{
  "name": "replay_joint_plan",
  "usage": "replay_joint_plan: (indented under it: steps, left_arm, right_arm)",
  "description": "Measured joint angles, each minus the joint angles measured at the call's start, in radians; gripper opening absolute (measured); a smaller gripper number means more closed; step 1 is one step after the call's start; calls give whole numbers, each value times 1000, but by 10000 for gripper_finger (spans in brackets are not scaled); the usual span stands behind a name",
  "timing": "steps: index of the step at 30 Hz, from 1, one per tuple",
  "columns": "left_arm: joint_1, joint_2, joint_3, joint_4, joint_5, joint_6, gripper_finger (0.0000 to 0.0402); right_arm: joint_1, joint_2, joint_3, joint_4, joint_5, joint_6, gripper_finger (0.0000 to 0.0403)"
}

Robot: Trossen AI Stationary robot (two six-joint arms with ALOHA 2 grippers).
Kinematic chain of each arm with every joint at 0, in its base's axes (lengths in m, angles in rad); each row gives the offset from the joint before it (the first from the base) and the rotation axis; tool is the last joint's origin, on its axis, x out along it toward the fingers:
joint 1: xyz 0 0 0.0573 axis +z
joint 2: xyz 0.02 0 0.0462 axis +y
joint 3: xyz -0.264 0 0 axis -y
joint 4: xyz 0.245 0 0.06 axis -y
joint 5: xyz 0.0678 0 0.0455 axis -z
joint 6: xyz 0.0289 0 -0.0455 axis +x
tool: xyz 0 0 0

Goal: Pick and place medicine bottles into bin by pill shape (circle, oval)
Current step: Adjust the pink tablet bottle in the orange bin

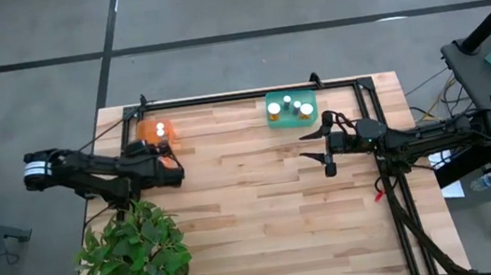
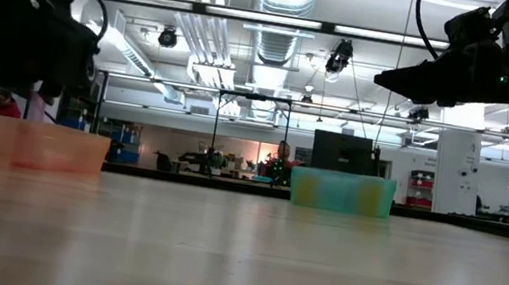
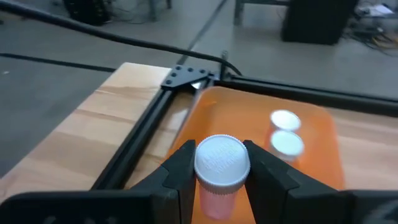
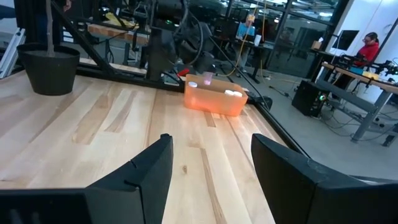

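At the upper left of the high view, the left tool (image 3: pixel 219 180) clamps a white-capped pink medicine bottle (image 3: pixel 221 165) above the orange plastic bin (image 3: pixel 311 124).

Four cameras: one overhead, one at counter level, one on each wrist.

High view looks straight down on the whole counter (image 1: pixel 263 201), both arms, some floor around. Low view sits at counter-top height, faces level across the wood into the room; shares the orange bin (image 2: pixel 40 145) and green bin (image 2: pixel 342 191) with the high view. Left wrist view looks past its own jaws, very close above the orange bin (image 3: pixel 267 124). Right wrist view sits farther back, faces across the counter toward the same orange bin (image 4: pixel 214 98) and the potted plant (image 4: pixel 48 68).
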Motion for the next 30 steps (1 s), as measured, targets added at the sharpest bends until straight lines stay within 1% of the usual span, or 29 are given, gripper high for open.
replay_joint_plan:
  steps: [3,12,18,23,27,30]
  left_arm:
    - [31,22,-3,0,-1,-26,92]
    - [92,71,2,17,2,-9,92]
    - [135,102,2,58,-23,-20,92]
    - [171,160,0,146,-18,-19,92]
    - [182,231,1,237,-16,49,92]
    - [182,281,2,262,4,46,92]
  right_arm:
    - [0,0,0,0,0,0,205]
    - [0,0,0,0,0,0,205]
    - [0,0,0,2,0,-1,205]
    - [0,0,0,3,0,-1,205]
    - [0,0,0,3,0,0,205]
    - [0,0,0,4,0,0,205]
